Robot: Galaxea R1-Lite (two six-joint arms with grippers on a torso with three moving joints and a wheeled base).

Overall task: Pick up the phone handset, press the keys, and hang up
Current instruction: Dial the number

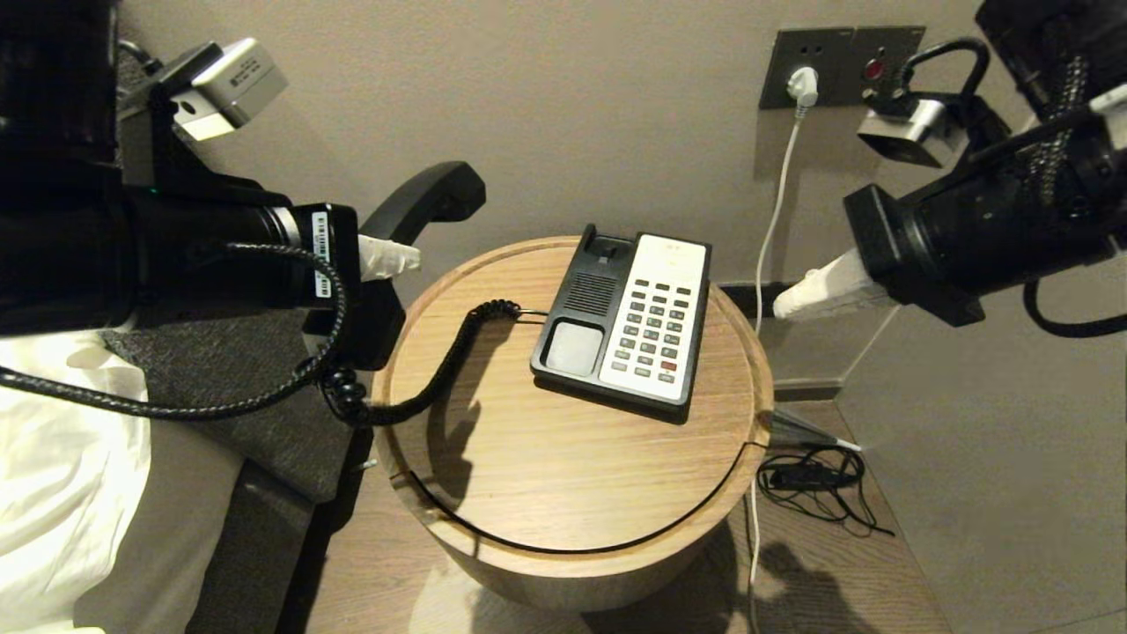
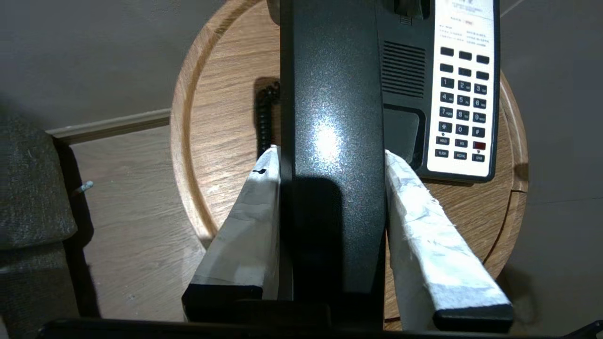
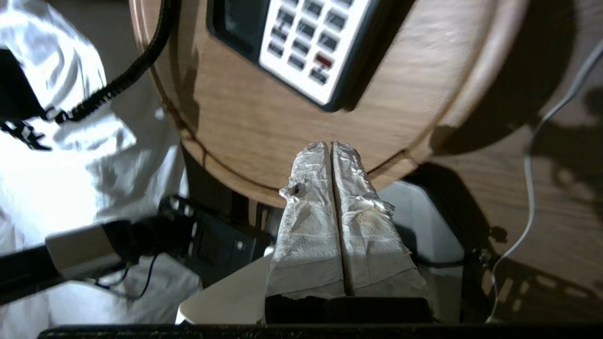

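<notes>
A black phone base (image 1: 577,317) with a white keypad panel (image 1: 656,317) sits on the round wooden table (image 1: 572,475); its cradle is empty. My left gripper (image 1: 387,260) is shut on the black handset (image 1: 423,207) and holds it in the air left of the table, with the coiled cord (image 1: 440,370) hanging down to the base. In the left wrist view the handset (image 2: 332,141) fills the gap between the white-wrapped fingers (image 2: 254,212). My right gripper (image 1: 784,306) is shut and empty, hovering just right of the table's edge; its fingertips (image 3: 318,157) press together below the keypad (image 3: 311,47).
A white cable (image 1: 775,211) runs from a wall socket (image 1: 803,86) down to the floor at the right. A tangle of black wire (image 1: 814,480) lies on the floor beside the table. A bed with white linen (image 1: 62,475) stands at the left.
</notes>
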